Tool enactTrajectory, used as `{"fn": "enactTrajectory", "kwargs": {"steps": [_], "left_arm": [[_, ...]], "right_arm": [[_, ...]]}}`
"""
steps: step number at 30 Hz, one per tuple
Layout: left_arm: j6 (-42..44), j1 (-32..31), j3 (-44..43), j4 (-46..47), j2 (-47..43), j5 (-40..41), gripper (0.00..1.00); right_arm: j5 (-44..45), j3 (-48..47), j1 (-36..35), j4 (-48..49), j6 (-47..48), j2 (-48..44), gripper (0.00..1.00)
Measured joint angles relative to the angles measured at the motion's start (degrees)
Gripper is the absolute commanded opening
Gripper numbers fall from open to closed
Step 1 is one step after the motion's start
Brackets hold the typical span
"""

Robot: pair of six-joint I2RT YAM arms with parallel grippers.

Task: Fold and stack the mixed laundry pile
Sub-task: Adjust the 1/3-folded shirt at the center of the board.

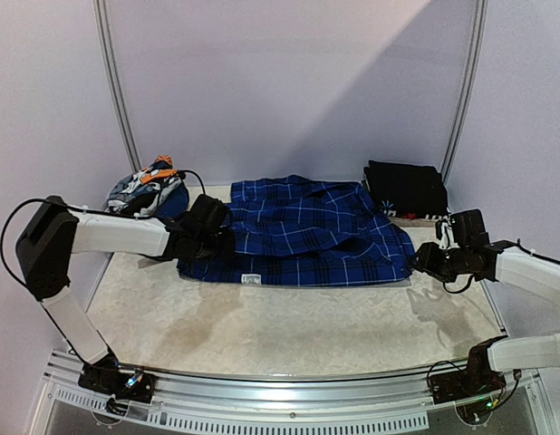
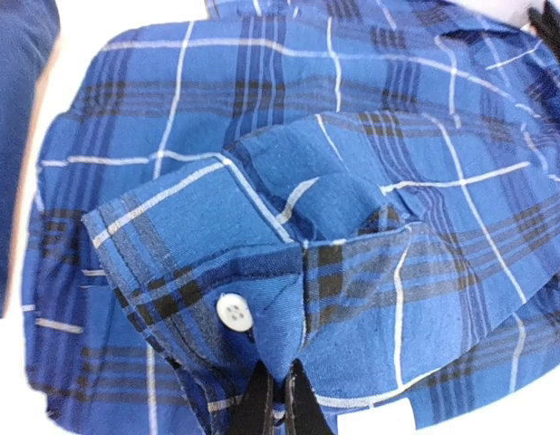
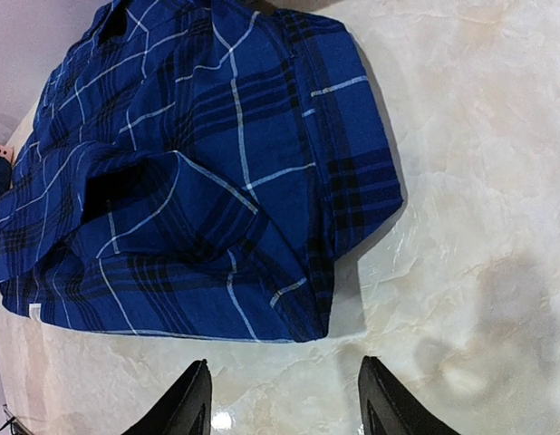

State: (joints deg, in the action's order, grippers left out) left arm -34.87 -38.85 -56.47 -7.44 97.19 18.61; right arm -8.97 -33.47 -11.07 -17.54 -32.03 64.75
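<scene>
- The blue plaid shirt (image 1: 298, 231) lies spread and partly folded across the back middle of the worktop (image 1: 289, 331). A folded black garment (image 1: 405, 188) sits behind its right end, and a grey-white-orange patterned piece (image 1: 146, 188) sits behind its left end.
- The left gripper (image 2: 276, 399) is clenched on the shirt at a cuff edge, just below a white button (image 2: 235, 313).
- The right gripper (image 3: 284, 403) is released and grasps nothing. It hangs over bare worktop just beside the shirt's right-hand fold.
- The step in hand, as judged, is drawing the shirt's upper layer out to the left and front. The pinched cuff should be lifted clear of the layers beneath, drawn out along the plaid lines and laid flat. The right gripper could pin the far edge so the body does not drag.
- A small white label (image 1: 251, 278) shows at the near hem, with any text too small to read. Pale marks on the black garment are possibly lettering but are illegible.
</scene>
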Motion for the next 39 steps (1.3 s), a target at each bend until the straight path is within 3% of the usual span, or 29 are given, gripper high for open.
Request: {"fn": "enactTrajectory", "kwargs": {"steps": [18, 29, 39], "left_arm": [[2.3, 0.8, 3.7, -8.4, -12.9, 1.2, 0.0], [3.5, 2.7, 7.7, -5.8, -8.4, -1.4, 0.0], [6.4, 2.9, 7.8, -2.7, -4.6, -1.9, 0.0]], "right_arm": [[0.9, 0.0, 0.0, 0.0, 0.0, -0.7, 0.56], [-3.1, -1.2, 0.0, 0.4, 1.4, -3.7, 0.6], [-9.6, -2.4, -0.3, 6.7, 0.4, -3.0, 0.61]]}}
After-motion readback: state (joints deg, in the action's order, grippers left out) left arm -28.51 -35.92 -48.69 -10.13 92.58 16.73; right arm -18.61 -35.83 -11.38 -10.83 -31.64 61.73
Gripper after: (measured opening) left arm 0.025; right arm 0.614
